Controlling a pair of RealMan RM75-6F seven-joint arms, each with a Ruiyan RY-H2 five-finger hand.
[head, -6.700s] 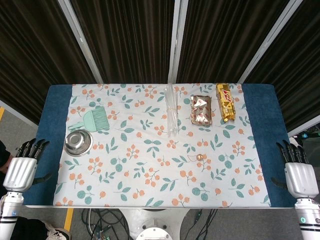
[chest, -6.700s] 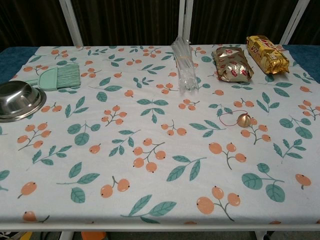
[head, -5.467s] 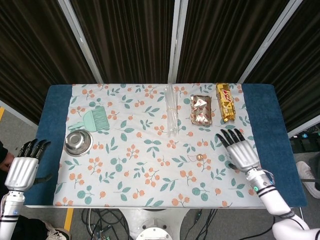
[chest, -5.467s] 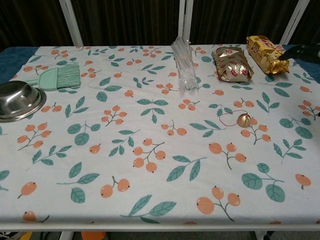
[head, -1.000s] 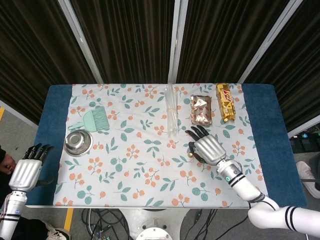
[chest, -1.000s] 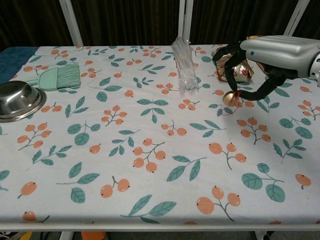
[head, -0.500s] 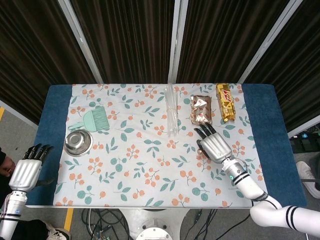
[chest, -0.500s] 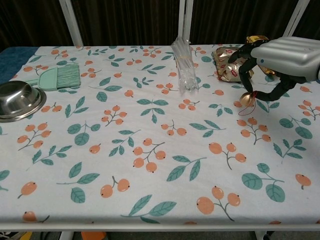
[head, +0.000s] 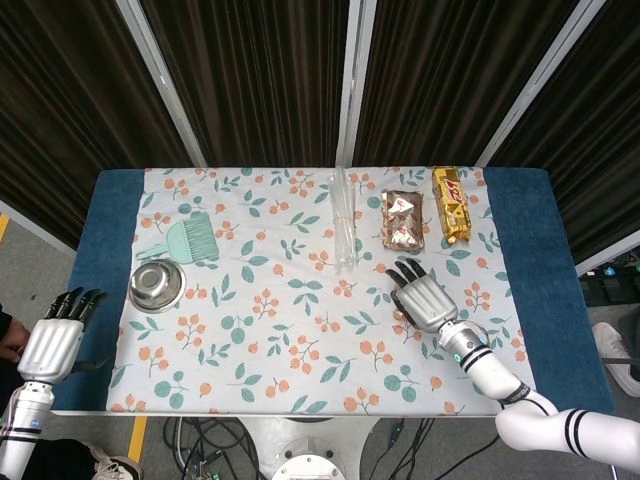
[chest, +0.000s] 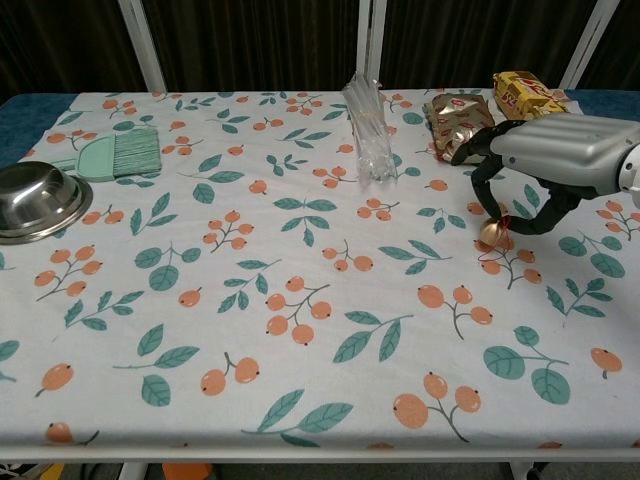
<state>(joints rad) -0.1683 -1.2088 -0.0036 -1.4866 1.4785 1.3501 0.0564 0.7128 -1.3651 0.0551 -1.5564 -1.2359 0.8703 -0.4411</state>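
Right hand (chest: 540, 160) seems to pinch bell (chest: 491, 232) low over cloth (chest: 300, 260); grip gently, avoid its cord slipping.

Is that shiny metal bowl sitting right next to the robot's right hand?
No. The metal bowl sits near the table's left side beside the green brush, while the right hand is far across, holding a small gold bell.

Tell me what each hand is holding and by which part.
The right hand pinches the small gold bell by its top, at the red string, between its fingers. The left hand holds nothing.
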